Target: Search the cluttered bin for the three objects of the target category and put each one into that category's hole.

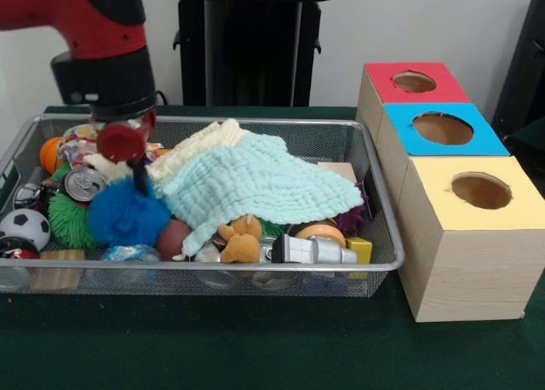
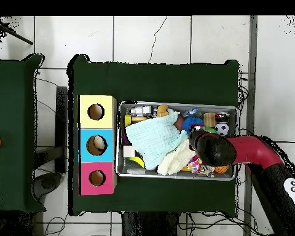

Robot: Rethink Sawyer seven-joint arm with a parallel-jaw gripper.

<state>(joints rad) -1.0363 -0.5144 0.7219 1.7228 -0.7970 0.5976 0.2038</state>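
A wire mesh bin [image 1: 281, 123] holds the clutter. A mint cloth [image 1: 264, 181] and a cream cloth [image 1: 200, 145] cover its middle. At the bin's left end my gripper [image 1: 129, 156] hangs from the red and black arm [image 2: 214, 149], right above a blue fuzzy ball [image 1: 126, 213] and touching its top. Whether it holds anything is hidden. Round it lie a drink can [image 1: 84, 184], a green spiky ball [image 1: 70, 220], a soccer ball [image 1: 23, 226] and an orange ball [image 1: 49, 153]. A tan stuffed animal [image 1: 240, 240] and a silver flashlight [image 1: 313, 250] lie at the front.
Three wooden boxes with round top holes stand in a row beside the bin: red [image 1: 387, 90], blue [image 1: 404, 139], yellow [image 1: 434, 194]. In the overhead view they sit left of the bin [image 2: 174, 104], yellow [image 2: 108, 103] at the top, and the arm covers the bin's right end.
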